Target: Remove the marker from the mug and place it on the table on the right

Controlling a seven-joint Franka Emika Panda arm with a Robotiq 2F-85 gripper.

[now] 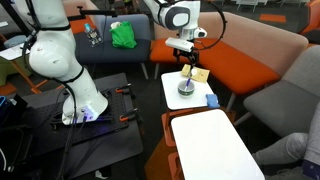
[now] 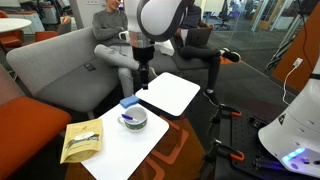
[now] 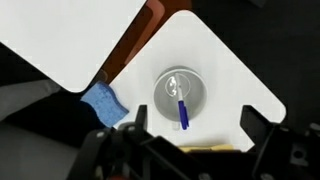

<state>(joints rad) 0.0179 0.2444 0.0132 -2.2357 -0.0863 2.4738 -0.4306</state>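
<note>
The marker point(image 3: 182, 112) leans inside the mug point(image 3: 166, 92) on a smaller white table point(image 3: 225, 55); the gripper point(image 3: 194, 120) hangs above, jaws spread wide and empty; a blue item point(image 3: 100, 100) and a yellowish flat object point(image 1: 199, 74) flank the mug; the table point(image 3: 60, 30) stands alongside.

Mug point(image 3: 176, 90) is seen just ahead of the gap betw. the wide-spread jaws of the gripper point(image 3: 195, 135), w/ marker point(image 3: 182, 112) leant inside, its end over the rim twd. the jaws. A blue item point(image 3: 103, 100) is seen outside one jaw, and the table point(image 3: 60, 40) right next to it.
</note>
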